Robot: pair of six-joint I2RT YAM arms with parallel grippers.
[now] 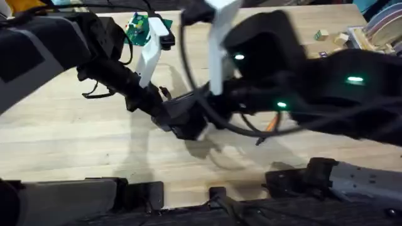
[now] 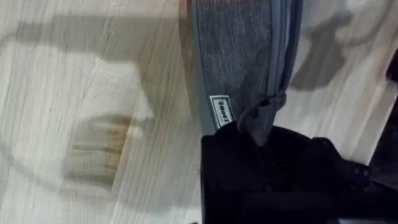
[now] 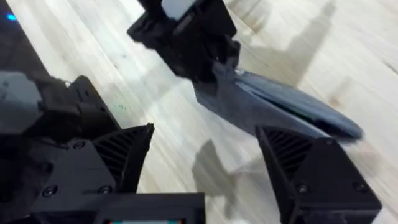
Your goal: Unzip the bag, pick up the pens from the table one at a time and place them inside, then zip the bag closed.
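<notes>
Two black grippers are at work: the left gripper [image 2: 261,140] is clamped on one end of the elongated grey fabric pouch [image 3: 280,102] at mid-frame overhead, while the right gripper [image 3: 205,155] hangs wide open and empty nearby. The zipper step is judged done, pen pickup being needed next. An orange pen [image 1: 271,123] lies on the light wooden plank table [image 1: 63,132]; clutter sits at the upper right.

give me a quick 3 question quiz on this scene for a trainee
1. True or false: the left hand is clamped on one end of the bag.
2. Which hand is open with nothing between its fingers? A) left B) right
3. Fill in: the bag rests on the ____.

Key: 1 true. 2 B, the right hand is open above the table, short of the bag. 3 table.
</notes>
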